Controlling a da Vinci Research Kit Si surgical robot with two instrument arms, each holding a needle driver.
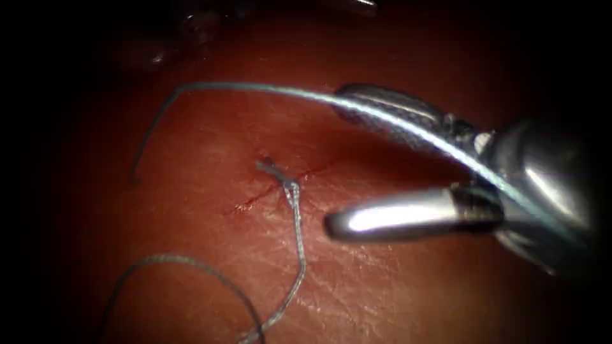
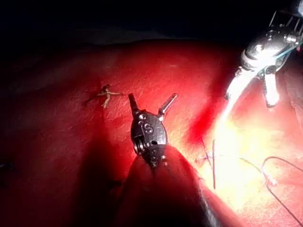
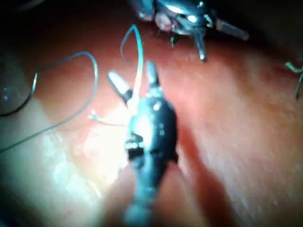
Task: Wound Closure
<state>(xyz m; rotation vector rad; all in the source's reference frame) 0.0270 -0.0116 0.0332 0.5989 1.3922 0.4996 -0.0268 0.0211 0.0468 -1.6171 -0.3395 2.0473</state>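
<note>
My right tool (image 1: pixel 335 162) reaches in from the right over the tissue (image 1: pixel 191 146), to the right of the cut (image 1: pixel 250 202), its jaws wide open. The thread (image 1: pixel 255 87) runs between the jaws, over the upper one, arcs left and drops to the tissue left of the cut, ungripped. A knot (image 1: pixel 285 181) sits on the cut, and a strand trails down from it into a loop (image 1: pixel 178 261). The right wrist view shows the right tool (image 3: pixel 131 71) with thread (image 3: pixel 139 52) between the open jaws. My left tool (image 2: pixel 152 97) hovers open and holds nothing. I cannot make out the needle.
An older knot with short cut ends (image 2: pixel 107 94) lies on the tissue just beyond the left tool. The right tool (image 2: pixel 250 100) hangs off to one side of it. In the right wrist view the left tool (image 3: pixel 222 46) is beyond the right tool's jaws.
</note>
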